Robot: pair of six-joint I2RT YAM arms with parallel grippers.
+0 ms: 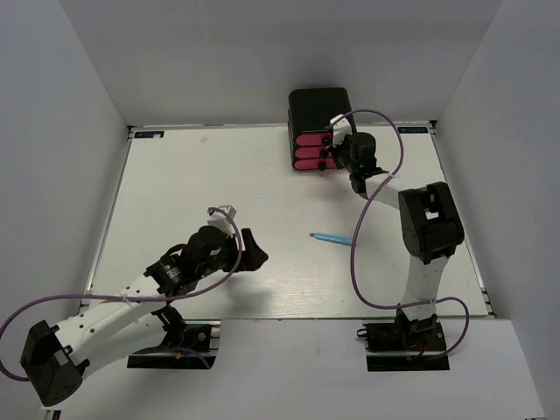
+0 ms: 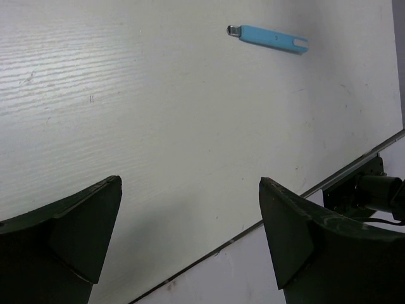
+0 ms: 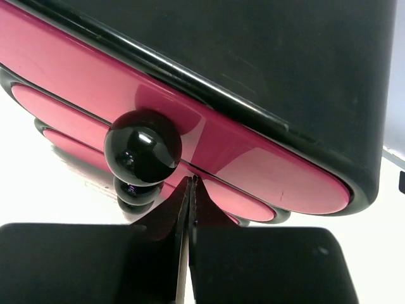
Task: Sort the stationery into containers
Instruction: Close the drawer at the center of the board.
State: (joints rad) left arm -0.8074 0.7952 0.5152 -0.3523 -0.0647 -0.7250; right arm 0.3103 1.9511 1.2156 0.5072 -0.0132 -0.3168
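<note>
Left fingers (image 1: 251, 250), near the tabletop's (image 1: 219, 175) front edge, are standing wide apart and holding nothing. In the left wrist view the two dark fingers (image 2: 297, 234) are framing bare white tabletop (image 2: 158, 126), and the tabletop's front edge is running diagonally between them.

Beyond them a light blue marker (image 1: 332, 238) is lying flat on the tabletop. It is well apart from both arms and roughly between the left fingers and the right arm's forearm. In the left wrist view the marker (image 2: 269, 38) is resting toward the upper right, its small grey tip pointing left.

Farther back, the right arm is reaching to the far edge. The right fingers (image 1: 339, 154) are pressed fully together, gripping nothing, and are sitting just in front of the pink drawers (image 1: 306, 151). In the right wrist view the closed fingers (image 3: 196, 215) are meeting in a thin seam. The seam is lying just below and right of a glossy black knob (image 3: 142, 147); whether they are touching it cannot be told.

The knob is projecting from a hot-pink drawer front (image 3: 266, 168), and further pink fronts are showing beneath it.

Three drawers are sitting stacked in a black rounded cabinet (image 1: 319, 107) at the tabletop's far edge. The cabinet's dark shell (image 3: 266, 50) is filling the top of the right wrist view.
</note>
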